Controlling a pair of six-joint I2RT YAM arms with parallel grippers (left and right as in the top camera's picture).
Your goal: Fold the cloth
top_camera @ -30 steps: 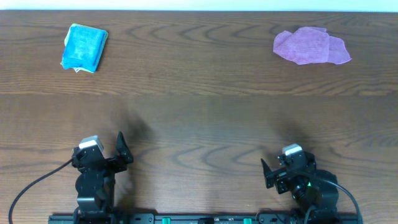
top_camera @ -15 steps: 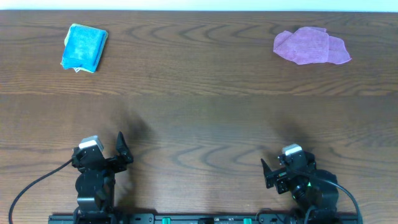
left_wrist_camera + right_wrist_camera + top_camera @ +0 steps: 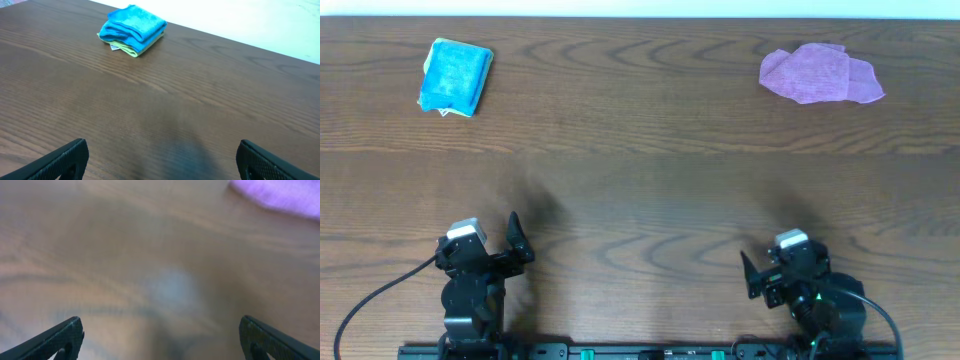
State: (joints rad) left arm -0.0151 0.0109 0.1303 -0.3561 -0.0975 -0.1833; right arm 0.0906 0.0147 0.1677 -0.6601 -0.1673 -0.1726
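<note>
The left claw is held open low over the bare wood, its two black fingers spread wide with nothing between them. The right claw is likewise spread apart and empty, though its wrist view is blurred. Both are seen at the near edge of the dark wooden table, well apart from each other and from every cloth.

The purple cloth, the one not folded, is found at the far right of the table, ahead of the right claw. It is spread loosely in an uneven, crumpled shape, and only its edge is caught at the top of the right wrist view. At the far left, ahead of the left claw, a blue cloth is laid in a neat folded bundle. It is stacked on a yellow-green cloth whose edge is shown beneath it. The two piles are set well apart, near opposite far corners.
</note>
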